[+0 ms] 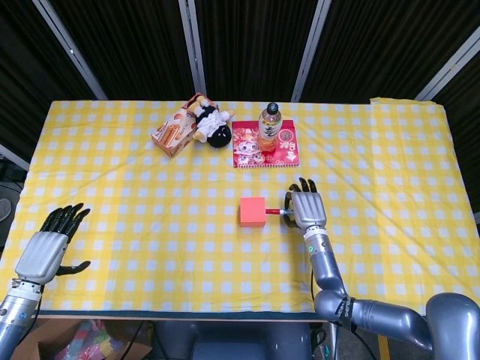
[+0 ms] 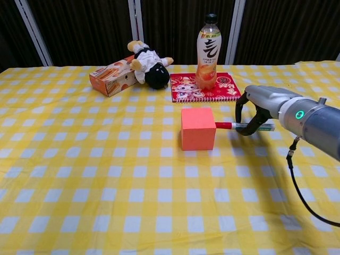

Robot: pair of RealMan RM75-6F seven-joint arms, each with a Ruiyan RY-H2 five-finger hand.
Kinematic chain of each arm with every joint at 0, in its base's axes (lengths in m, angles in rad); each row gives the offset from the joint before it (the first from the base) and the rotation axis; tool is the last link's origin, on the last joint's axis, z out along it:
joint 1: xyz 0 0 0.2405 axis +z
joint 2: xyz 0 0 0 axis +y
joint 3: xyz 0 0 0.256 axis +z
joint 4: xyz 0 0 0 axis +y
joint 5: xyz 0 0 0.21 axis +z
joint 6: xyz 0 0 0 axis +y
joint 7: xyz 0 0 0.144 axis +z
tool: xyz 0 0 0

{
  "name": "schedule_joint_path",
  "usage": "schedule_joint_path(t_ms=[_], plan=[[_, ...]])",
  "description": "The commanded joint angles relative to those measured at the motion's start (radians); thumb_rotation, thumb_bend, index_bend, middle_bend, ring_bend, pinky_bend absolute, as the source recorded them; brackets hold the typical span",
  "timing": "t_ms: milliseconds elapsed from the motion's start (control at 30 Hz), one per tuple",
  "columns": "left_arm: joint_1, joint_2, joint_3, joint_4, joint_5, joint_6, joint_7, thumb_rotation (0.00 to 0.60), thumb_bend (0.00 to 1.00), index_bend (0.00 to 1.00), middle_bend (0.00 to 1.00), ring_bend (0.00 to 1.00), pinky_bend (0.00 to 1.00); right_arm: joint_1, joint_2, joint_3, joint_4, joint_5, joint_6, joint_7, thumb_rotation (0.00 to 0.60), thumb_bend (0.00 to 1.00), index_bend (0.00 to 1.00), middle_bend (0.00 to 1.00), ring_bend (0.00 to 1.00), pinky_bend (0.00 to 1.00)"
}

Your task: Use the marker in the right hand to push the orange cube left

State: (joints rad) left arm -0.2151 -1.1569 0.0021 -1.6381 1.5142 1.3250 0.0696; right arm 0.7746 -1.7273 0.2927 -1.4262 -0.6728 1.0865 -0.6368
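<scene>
Gripping the marker (image 2: pixel 241 126) in curled fingers, the right hand (image 2: pixel 258 106) presses its red tip against the orange cube (image 2: pixel 197 129); the left hand (image 1: pixel 46 251) hangs spread, empty.

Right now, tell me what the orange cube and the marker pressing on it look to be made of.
The orange cube looks like matte foam or painted wood: flat, even faces, no glare; which one is unclear. The marker, held by the right hand, looks like smooth plastic: red tip end against the cube, pale barrel with a slight sheen.
</scene>
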Motion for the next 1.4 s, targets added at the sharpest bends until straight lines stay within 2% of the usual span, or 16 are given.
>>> schedule_joint_path(t_ms=[33, 400, 667, 1000, 1400], plan=[[-0.003, 0.005, 0.000, -0.002, -0.001, -0.003, -0.009, 0.600, 0.00, 0.00, 0.00, 0.00, 0.02, 0.020, -0.025, 0.009, -0.003, 0.011, 0.012, -0.019, 0.600, 0.50, 0.59, 0.25, 0.00, 0.02], [-0.003, 0.009, 0.002, -0.001, 0.005, -0.001, -0.024, 0.600, 0.00, 0.00, 0.00, 0.00, 0.02, 0.059, -0.077, 0.016, -0.005, 0.024, 0.042, -0.068, 0.600, 0.50, 0.60, 0.26, 0.00, 0.02], [-0.003, 0.013, 0.003, -0.007, 0.005, -0.002, -0.030, 0.600, 0.00, 0.00, 0.00, 0.00, 0.02, 0.024, -0.037, -0.004, -0.023, 0.051, 0.066, -0.075, 0.600, 0.50, 0.59, 0.26, 0.00, 0.02], [-0.003, 0.011, 0.009, -0.009, 0.018, 0.002, -0.020, 0.600, 0.00, 0.00, 0.00, 0.00, 0.02, -0.013, -0.002, -0.023, -0.100, 0.053, 0.126, -0.087, 0.600, 0.50, 0.60, 0.26, 0.00, 0.02], [-0.006, 0.016, 0.016, 0.000, 0.036, 0.002, -0.035, 0.600, 0.00, 0.00, 0.00, 0.00, 0.02, 0.032, -0.094, 0.032, -0.057, 0.091, 0.165, -0.128, 0.600, 0.50, 0.60, 0.26, 0.00, 0.02]])
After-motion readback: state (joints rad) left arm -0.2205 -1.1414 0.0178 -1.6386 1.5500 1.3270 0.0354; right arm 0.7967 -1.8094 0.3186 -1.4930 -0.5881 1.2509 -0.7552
